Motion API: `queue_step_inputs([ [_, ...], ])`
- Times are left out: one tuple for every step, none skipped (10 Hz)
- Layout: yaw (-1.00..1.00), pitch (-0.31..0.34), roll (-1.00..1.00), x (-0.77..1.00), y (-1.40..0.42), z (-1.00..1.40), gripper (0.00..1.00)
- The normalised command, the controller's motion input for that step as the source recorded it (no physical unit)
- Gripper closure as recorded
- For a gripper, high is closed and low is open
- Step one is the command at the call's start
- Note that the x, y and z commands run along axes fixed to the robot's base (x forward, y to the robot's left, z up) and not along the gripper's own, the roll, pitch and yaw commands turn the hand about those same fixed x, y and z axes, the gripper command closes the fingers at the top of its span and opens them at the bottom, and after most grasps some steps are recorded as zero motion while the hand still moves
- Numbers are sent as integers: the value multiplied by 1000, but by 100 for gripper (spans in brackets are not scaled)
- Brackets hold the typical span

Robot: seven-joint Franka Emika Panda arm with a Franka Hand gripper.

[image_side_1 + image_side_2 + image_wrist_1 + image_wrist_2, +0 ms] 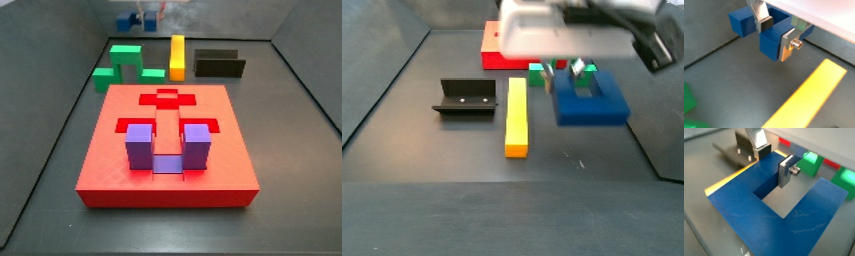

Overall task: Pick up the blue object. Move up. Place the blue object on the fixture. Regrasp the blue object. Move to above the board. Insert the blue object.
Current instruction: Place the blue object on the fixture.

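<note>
The blue object (769, 40) is clamped by one prong between the fingers (787, 46) of the gripper (580, 72) and carried clear of the floor, well apart from the fixture (465, 97) and the board (167, 150), so placing, regrasping and insertion are judged still outstanding.

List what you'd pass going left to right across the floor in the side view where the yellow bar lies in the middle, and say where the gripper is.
The fixture → the yellow bar → the blue object. The gripper is above the blue object, its fingers closed on one prong, as a wrist view shows.
</note>
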Motion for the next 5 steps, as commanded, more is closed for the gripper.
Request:
queue_step_inputs([
  [-177, 0, -686, 597, -109, 869, 100],
  [-157, 0, -669, 643, -137, 854, 100],
  [-126, 0, -680, 666, -169, 789, 100],
  [-97, 206, -646, 869, -186, 500, 100],
  [-117, 166, -666, 860, -183, 320, 100],
])
